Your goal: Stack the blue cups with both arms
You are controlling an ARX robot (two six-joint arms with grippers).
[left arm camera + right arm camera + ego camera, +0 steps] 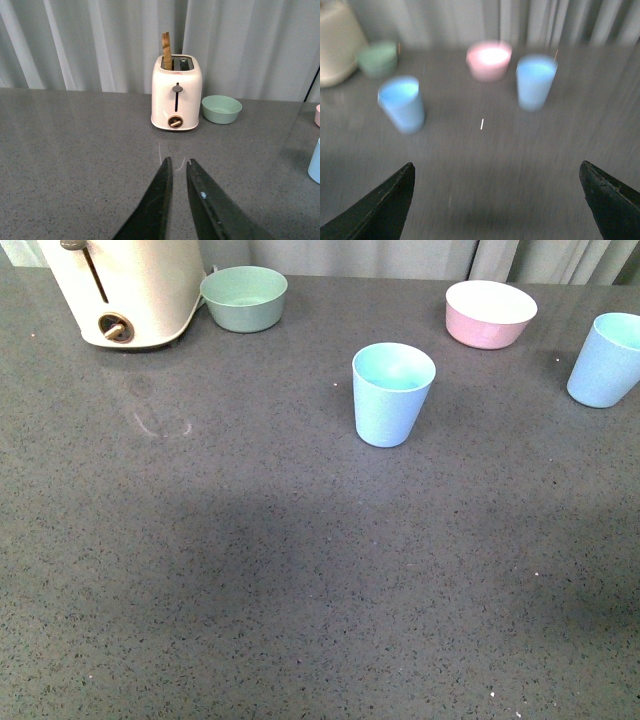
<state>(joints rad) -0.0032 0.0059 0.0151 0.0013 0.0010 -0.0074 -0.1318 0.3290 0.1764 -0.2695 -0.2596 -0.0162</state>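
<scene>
One pale blue cup (392,393) stands upright in the middle of the grey table. The second blue cup (608,359) stands upright at the right edge of the front view. Neither arm shows in the front view. The right wrist view is blurred; it shows both cups, one (402,103) on the left and one (535,82) further off, well ahead of my right gripper (497,172), which is wide open and empty. My left gripper (178,163) is shut and empty above the table, pointing toward the toaster; a sliver of a blue cup (315,161) shows at that view's edge.
A cream toaster (125,288) with a slice of toast (166,50) stands at the back left, a green bowl (244,298) beside it. A pink bowl (490,313) sits at the back between the two cups. Curtains hang behind the table.
</scene>
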